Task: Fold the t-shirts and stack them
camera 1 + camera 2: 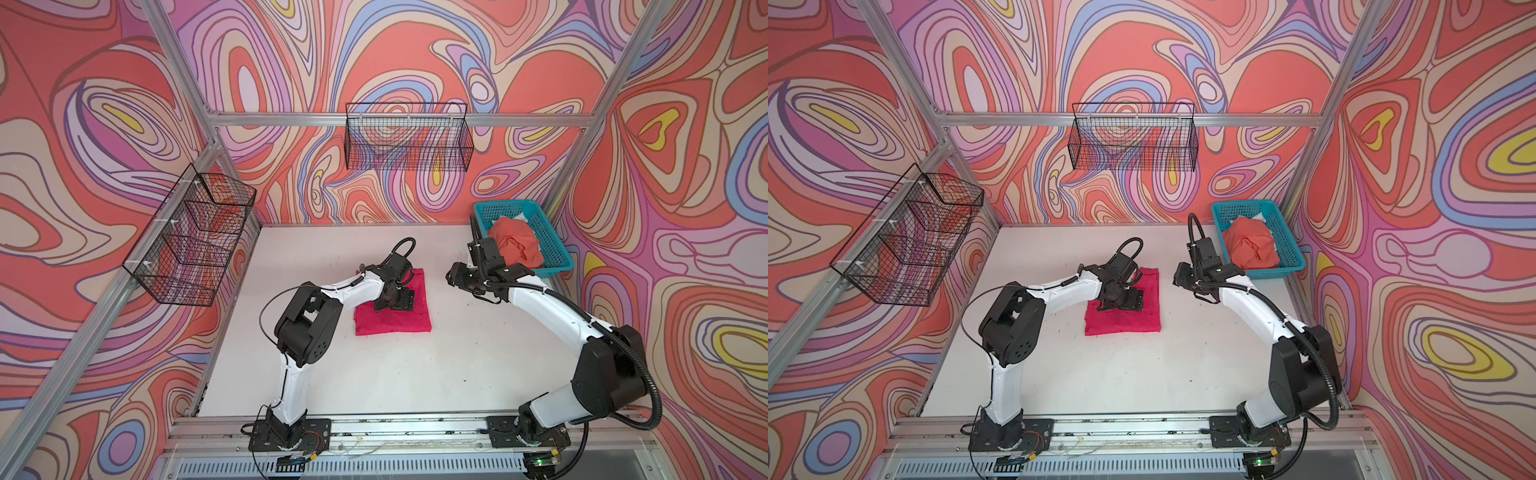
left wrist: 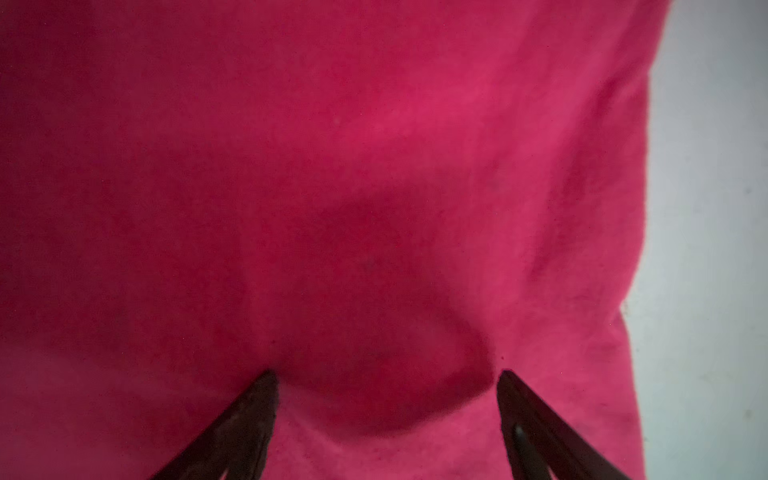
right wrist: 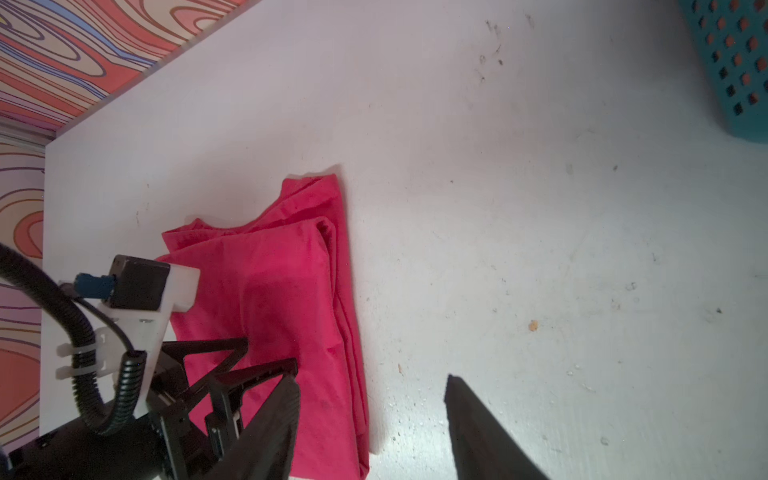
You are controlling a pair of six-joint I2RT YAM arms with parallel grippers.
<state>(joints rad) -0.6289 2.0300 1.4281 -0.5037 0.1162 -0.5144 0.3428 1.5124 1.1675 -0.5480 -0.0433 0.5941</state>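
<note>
In both top views the large magenta-pink cotton t-shirt (image 1: 399, 324) lies folded into a compact rectangle near the middle of the white worktop (image 1: 374, 374), so its folding looks finished or nearly so. The left pincer (image 1: 395, 303) is down on top of it. The orange-coral cotton t-shirt (image 1: 515, 245) is a crumpled heap inside the teal plastic lattice basket (image 1: 552, 232) at the far right corner. I judge it not yet spread, folded or stacked, which leaves roughly half the job. The right pincer (image 1: 455, 276) hangs above bare worktop between the folded shirt and the basket. No writing can be read here.

In the left wrist view pink cloth (image 2: 374, 166) fills almost everything, with a strip of worktop (image 2: 706, 208) along one side. The left pincer (image 2: 386, 380) has its jaws apart, tips at the fabric. A soft bulge of cloth rises between them, but they are not clamped on it.

In the right wrist view the right pincer (image 3: 374, 384) is spread wide and empty, over the worktop just beside the folded shirt's (image 3: 291, 270) edge. The shirt's layered edges show along that side, and a corner of the basket (image 3: 731, 83) is visible. No print, brand or label shows on the shirt, the basket or the arms.
</note>
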